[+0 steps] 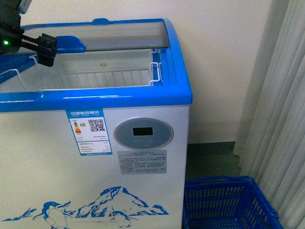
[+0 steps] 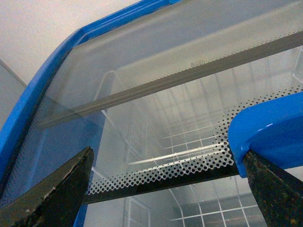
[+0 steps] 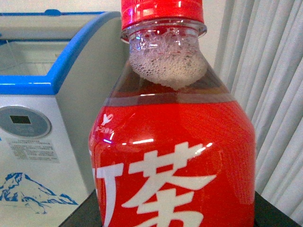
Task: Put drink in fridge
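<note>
My left tool [image 1: 49,49] is hovering spread over the open fridge [image 1: 143,157], a wire basket [image 1: 155,71] hanging inside. The drink [image 3: 173,156] is holding foaming brown liquid. For my right tool, I cannot tell.

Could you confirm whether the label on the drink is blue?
No, the drink carries a red label with large white characters.

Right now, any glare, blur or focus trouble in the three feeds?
Front view: even light, soft overall, sheen on the blue rim of the fridge. Left wrist view: glass lid hazy, fingers dark and blurred. Right wrist view: drink bottle fills the frame, glints on its label, background soft.
</note>
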You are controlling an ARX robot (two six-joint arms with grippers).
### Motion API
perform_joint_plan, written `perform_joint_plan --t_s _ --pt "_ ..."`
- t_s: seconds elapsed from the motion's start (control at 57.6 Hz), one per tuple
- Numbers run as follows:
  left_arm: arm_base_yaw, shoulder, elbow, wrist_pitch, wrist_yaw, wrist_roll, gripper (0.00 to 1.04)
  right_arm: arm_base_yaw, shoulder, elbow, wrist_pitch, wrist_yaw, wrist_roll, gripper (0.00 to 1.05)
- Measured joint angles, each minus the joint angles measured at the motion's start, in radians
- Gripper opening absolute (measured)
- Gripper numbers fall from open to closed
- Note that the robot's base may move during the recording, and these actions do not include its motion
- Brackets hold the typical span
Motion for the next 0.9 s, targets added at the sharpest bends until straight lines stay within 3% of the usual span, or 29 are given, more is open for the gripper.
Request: perform_joint_plan --t_s 0.364,0.902 --pt "0.0 0.067 0.14 -0.066 -0.02 -0.006 0.97 0.0 0.0 0.0 0.0 0.0 0.0 0.41" --pt "0.006 0.034 0.061 -0.007 -0.049 -0.067 0.97 0.0 0.0 0.0 0.0 0.0 0.0 0.41"
